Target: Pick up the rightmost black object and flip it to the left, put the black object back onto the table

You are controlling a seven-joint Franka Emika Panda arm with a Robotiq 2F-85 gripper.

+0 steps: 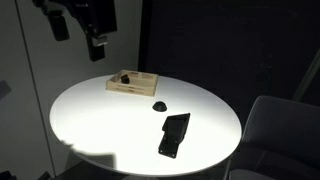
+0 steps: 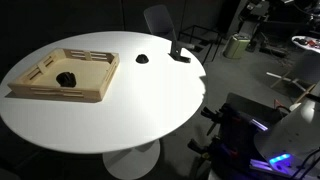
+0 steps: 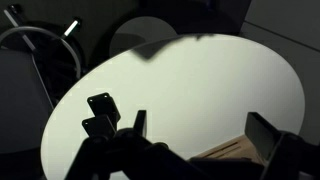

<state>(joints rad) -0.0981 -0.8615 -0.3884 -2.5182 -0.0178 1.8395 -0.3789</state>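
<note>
The rightmost black object [image 1: 173, 135] is an angled bracket with a raised plate lying on the round white table [image 1: 100, 120] near its front right edge. In an exterior view it shows bracket-like at the table's far edge [image 2: 178, 54]. My gripper [image 1: 97, 52] hangs high at the left of the table, in front of the wooden tray and far from the bracket. In the wrist view its two fingers [image 3: 204, 130] are spread apart with nothing between them, above the table [image 3: 200, 90] and a tray corner. I cannot make out the bracket clearly there.
A wooden tray [image 1: 135, 88] with a tiny black piece [image 2: 65, 78] stands on the table. A small black dome [image 1: 158, 104] lies between tray and bracket, also seen in an exterior view [image 2: 142, 59]. A grey chair [image 1: 275, 130] stands beside the table.
</note>
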